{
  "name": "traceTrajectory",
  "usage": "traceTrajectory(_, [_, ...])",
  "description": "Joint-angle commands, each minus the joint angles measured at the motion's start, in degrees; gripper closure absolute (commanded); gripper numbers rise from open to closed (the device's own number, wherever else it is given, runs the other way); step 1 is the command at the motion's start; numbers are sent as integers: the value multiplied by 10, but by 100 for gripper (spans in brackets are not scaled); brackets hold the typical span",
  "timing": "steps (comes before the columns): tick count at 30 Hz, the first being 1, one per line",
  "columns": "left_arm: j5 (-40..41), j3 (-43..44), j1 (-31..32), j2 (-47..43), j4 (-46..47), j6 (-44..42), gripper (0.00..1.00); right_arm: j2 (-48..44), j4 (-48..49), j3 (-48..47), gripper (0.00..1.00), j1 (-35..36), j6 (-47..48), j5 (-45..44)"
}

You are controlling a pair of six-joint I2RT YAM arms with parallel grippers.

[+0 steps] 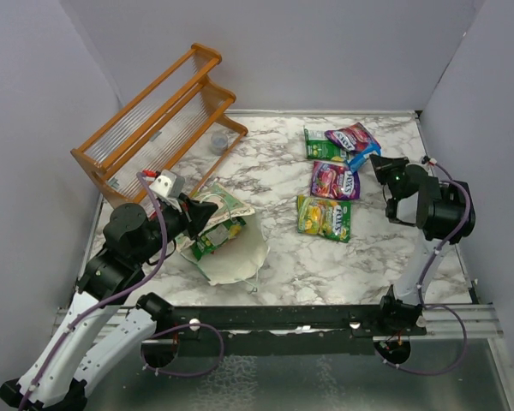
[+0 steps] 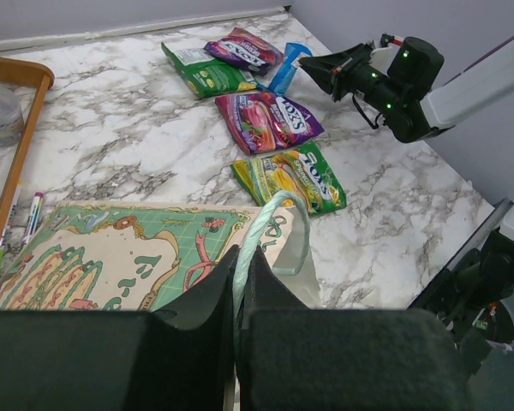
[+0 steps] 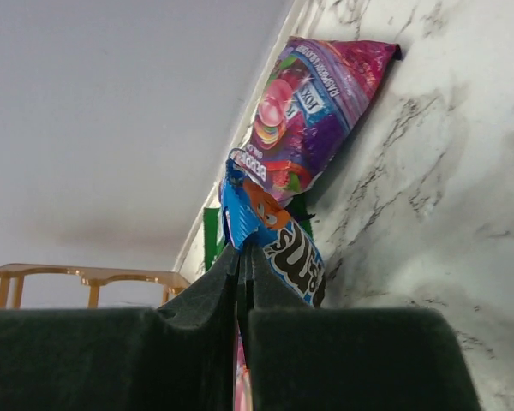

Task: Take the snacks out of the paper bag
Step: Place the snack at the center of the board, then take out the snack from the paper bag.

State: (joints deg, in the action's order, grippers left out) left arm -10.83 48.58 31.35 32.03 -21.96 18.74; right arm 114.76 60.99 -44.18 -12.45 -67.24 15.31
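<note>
- The left gripper (image 1: 207, 214) had its fingers pressed together on a pale loop at the mouth of the paper bag (image 1: 231, 253). We could not tell whether that loop was a handle or the rim itself.
- The paper bag lay on its side on the marble table (image 1: 274, 265), near the left arm, with its cream inside open toward the camera above.
- From the left wrist we saw the bag's printed pale-green side (image 2: 111, 265) spread flat just ahead of the fingers.
- One green-and-yellow packet (image 1: 218, 237) sat inside the bag's mouth.
- The right gripper (image 1: 375, 161) was pinched shut on a corner of the blue packet (image 1: 361, 159), with no gap between the fingers in the right wrist view.
- The blue packet touched the purple packet (image 1: 353, 137), which lay at the far edge of the table, and a green packet (image 1: 322, 147) lay just beside both.
- Nearer to us lay the purple-pink packet (image 1: 335, 180), and nearer again the yellow-green packet (image 1: 324, 217), both flat on the marble and well apart from the bag.
- The orange wooden rack (image 1: 158, 120) stood tilted at the far left, and two thin pens (image 2: 32, 216) lay between its edge and the bag.
</note>
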Motion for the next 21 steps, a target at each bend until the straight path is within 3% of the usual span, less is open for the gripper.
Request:
traceTrajectory(1, [10, 7, 0, -5, -5, -2, 100, 35, 91, -10, 93, -1, -9, -15])
traceTrajectory(5, [10, 9, 1, -2, -3, 1, 100, 13, 31, 6, 68, -1, 40, -35])
traceTrajectory(10, [3, 3, 0, 0, 8, 13, 100, -84, -31, 83, 42, -1, 85, -85])
traceTrajectory(15, [3, 2, 1, -1, 7, 15, 100, -219, -71, 167, 34, -2, 153, -58])
traceTrajectory(21, [14, 0, 1, -6, -2, 14, 100, -446, -175, 254, 34, -2, 264, 17])
